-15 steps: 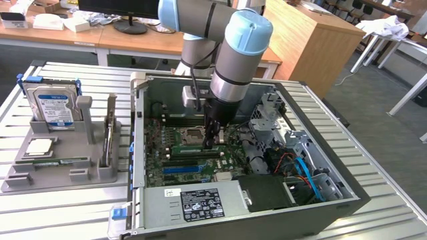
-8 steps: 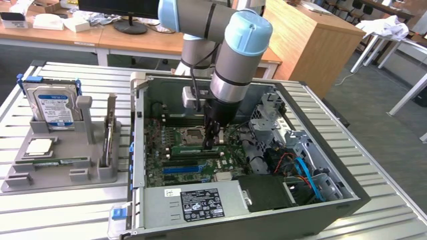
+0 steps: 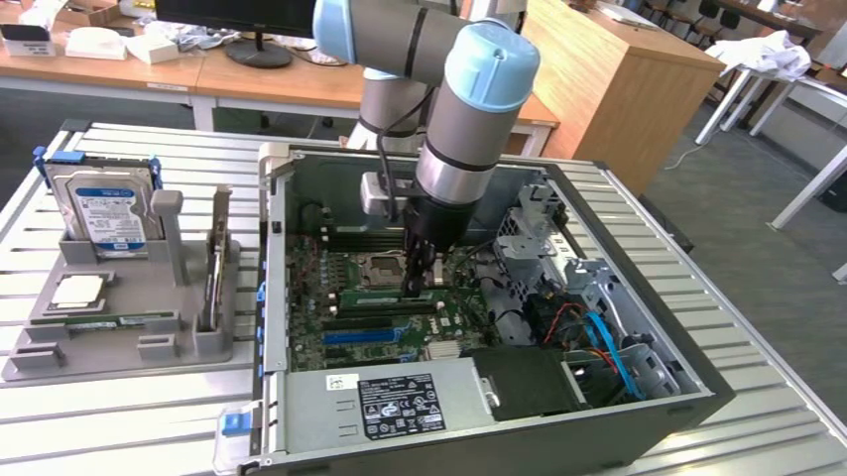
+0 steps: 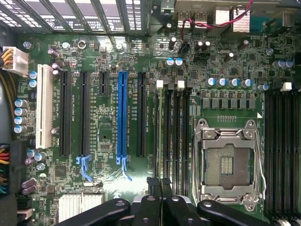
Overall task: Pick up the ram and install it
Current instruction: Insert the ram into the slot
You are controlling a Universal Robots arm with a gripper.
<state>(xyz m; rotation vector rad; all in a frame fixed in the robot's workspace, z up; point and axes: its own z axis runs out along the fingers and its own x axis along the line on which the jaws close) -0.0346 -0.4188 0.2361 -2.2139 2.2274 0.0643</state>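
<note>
- Gripper [image 4: 159,187] fingers closed, nothing visibly held, over ram [image 4: 162,127] standing edge-up on motherboard [image 4: 106,136].
- Ram likely light, stiff, fragile; best held by its edges, off the chips.

A computer case [image 3: 688,397] is seen around the gripper [image 3: 421,286], and a motherboard [image 4: 106,122] is laid out beneath it. A processor socket [image 4: 229,162] is set just beside the gripper; a blue slot [image 4: 122,113] and a white slot [image 4: 44,106] are found farther off. Well apart, a hard drive [image 3: 109,213] and a silver chip [image 3: 77,291] are kept in a grey holder [image 3: 133,342].
</note>
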